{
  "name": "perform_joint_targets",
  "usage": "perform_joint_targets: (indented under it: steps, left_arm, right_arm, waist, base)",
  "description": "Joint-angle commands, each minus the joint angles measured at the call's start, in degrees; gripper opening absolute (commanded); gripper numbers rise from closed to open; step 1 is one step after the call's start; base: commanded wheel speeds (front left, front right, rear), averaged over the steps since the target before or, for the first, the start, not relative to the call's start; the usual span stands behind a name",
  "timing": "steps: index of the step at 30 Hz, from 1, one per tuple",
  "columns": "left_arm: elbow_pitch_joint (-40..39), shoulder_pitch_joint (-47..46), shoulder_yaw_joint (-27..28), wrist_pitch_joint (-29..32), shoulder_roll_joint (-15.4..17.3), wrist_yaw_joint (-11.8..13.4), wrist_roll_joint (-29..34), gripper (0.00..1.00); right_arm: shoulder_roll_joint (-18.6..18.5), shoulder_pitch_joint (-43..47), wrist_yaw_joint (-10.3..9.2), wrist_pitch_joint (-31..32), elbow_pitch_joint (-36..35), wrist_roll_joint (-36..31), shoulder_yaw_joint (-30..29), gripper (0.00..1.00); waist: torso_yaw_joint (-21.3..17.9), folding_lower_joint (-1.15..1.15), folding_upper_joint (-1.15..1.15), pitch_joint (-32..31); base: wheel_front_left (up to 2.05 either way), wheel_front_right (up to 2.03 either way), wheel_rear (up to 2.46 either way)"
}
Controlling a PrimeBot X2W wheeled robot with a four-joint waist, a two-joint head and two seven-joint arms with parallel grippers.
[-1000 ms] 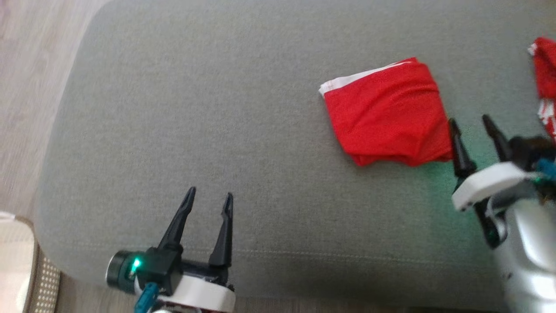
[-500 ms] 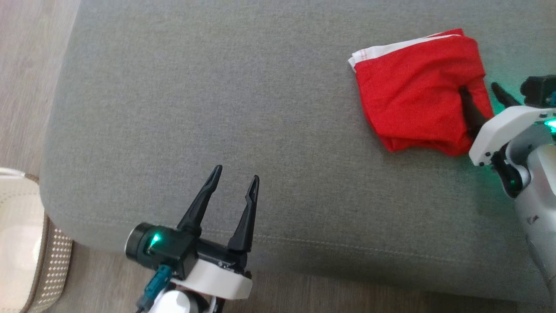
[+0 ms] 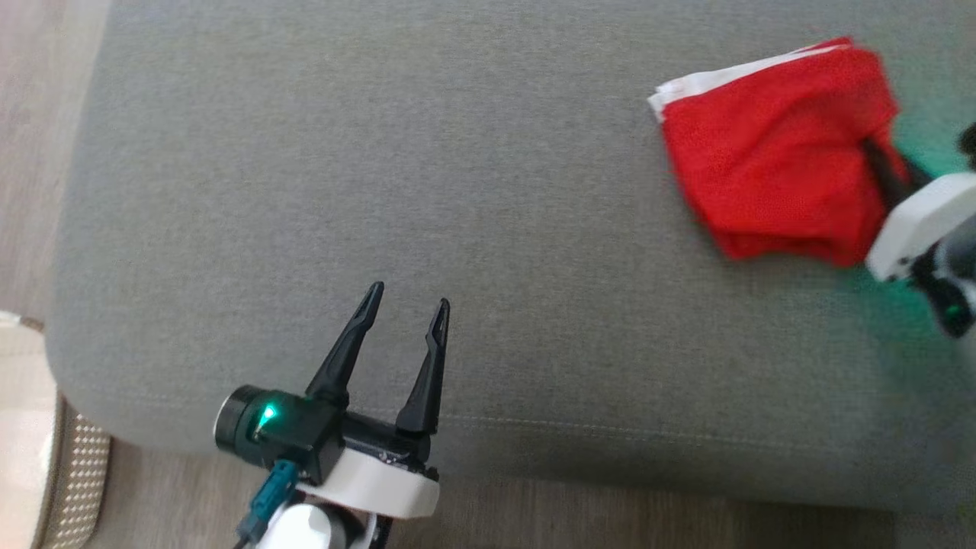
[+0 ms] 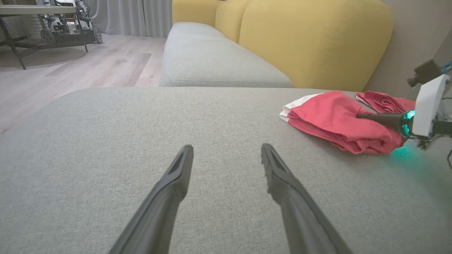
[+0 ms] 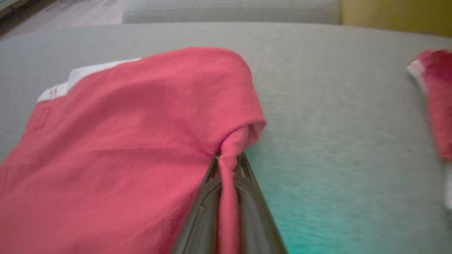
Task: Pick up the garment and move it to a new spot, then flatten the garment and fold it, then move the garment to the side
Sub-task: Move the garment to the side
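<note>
Red fabric sits bunched btwn the fingers of the R gripper (image 5: 227, 158): jaws nearly together, clamped on a thin pinch of the folded red garment (image 3: 770, 160) at its right-hand edge, w/ green light from the gripper spilling on the surface beside it. Garment lies on the grey seat cushion (image 3: 381, 191), in the cushion's far right part, mostly flat but puckered where it's gripped. Its white trim (image 3: 724, 76) runs along the side facing the cushion's far edge. A second red cloth (image 5: 434, 98) lies further toward the cushion's right end, apart from the first. L gripper (image 3: 409, 296) is at the cushion's near edge, left of centre, fingers spread wide w/ nothing btwn them, well apart from the garment. Can't tell if the tips touch the cushion. Beyond the cushion's far side stands a yellow backrest (image 4: 317, 38), and wood floor (image 4: 88, 67) lies off its left side.
</note>
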Motion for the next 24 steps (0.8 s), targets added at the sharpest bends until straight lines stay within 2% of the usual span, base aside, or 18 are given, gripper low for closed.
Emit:
perform_joint_targets:
  steps: [1, 13, 19, 24]
  left_arm:
    - [-2.19, -1.80, 1.59, -0.13, -0.13, 0.26, 0.68, 1.00]
    - [-3.85, -4.97, 1.19, -0.13, -0.13, -0.75, 2.81, 1.00]
    - [-4.11, -6.92, 0.71, -0.13, -0.13, -0.96, 3.16, 1.00]
    - [-4.28, -7.77, 0.76, -0.13, -0.13, -0.85, 3.06, 1.00]
  right_arm:
    - [-2.77, -2.17, -0.02, -1.19, -0.76, 0.12, 0.32, 0.00]
    - [-12.39, -13.81, -0.02, -1.23, 4.02, -5.23, -5.63, 0.00]
    - [-16.78, -17.42, -0.02, 0.14, 5.29, -10.12, -9.82, 0.00]
    - [-20.30, -18.47, -0.02, 0.41, 7.92, -15.60, -16.13, 0.00]
  waist:
    - [-1.21, 0.00, 0.00, 0.20]
    - [-7.18, 0.00, 0.00, 6.14]
    - [-7.83, 0.00, 0.00, 8.95]
    - [-7.70, 0.00, 0.00, 9.96]
  base:
    - [0.00, 0.00, 0.00]
    - [0.00, 0.00, 0.00]
    - [0.00, 0.00, 0.00]
    - [0.00, 0.00, 0.00]
